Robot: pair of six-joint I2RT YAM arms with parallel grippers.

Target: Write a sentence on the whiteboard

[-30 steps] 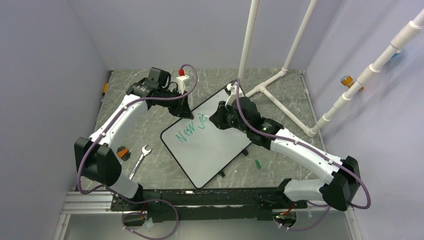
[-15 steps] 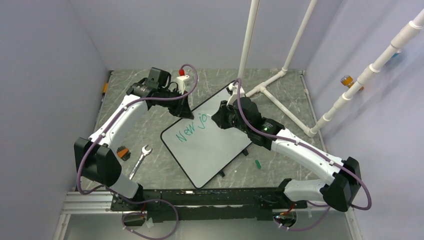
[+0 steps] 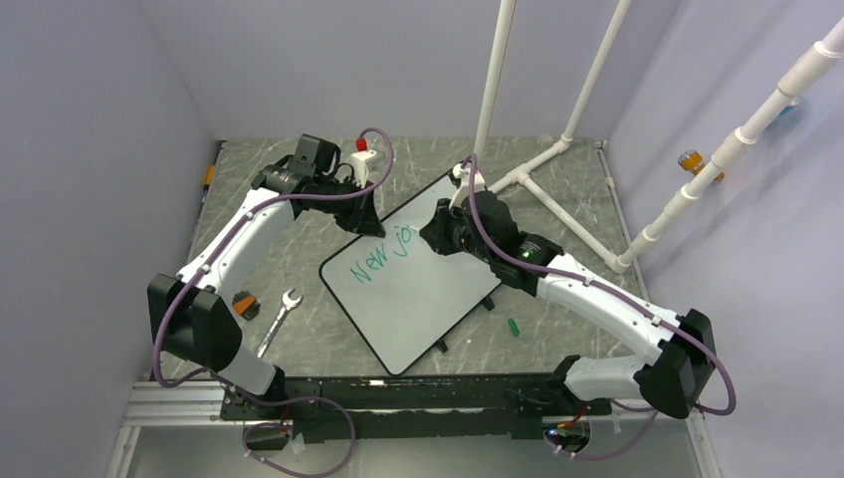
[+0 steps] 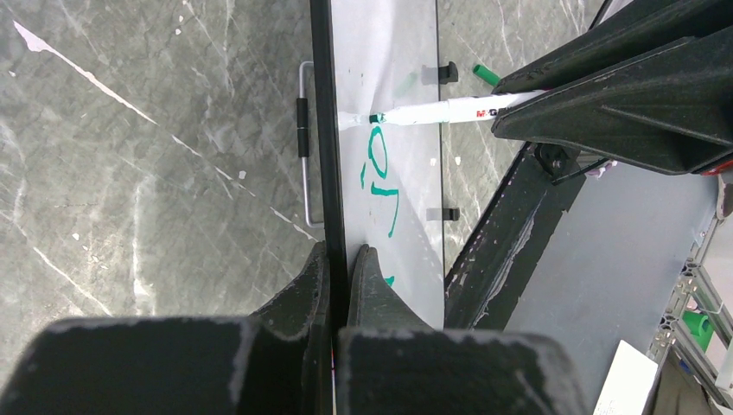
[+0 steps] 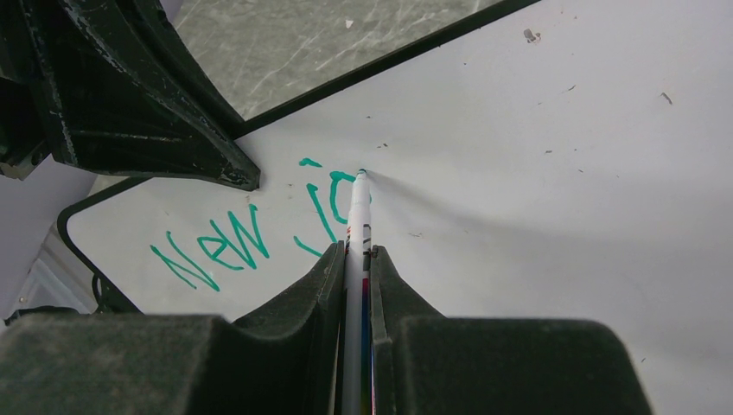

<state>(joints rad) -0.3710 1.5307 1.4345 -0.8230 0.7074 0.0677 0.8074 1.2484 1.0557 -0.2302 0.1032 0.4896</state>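
The left claw (image 4: 339, 259) is clenched on the whiteboard (image 3: 423, 299) rim, so it cannot slide on the desk (image 3: 323, 349). The right claw (image 5: 356, 255) grasps a green marker (image 5: 356, 212), tip at the unfinished sentence (image 3: 381, 261), near the whiteboard's middle.

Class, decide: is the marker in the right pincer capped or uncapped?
Uncapped: the marker rests its bare green tip on the whiteboard, by the letters.
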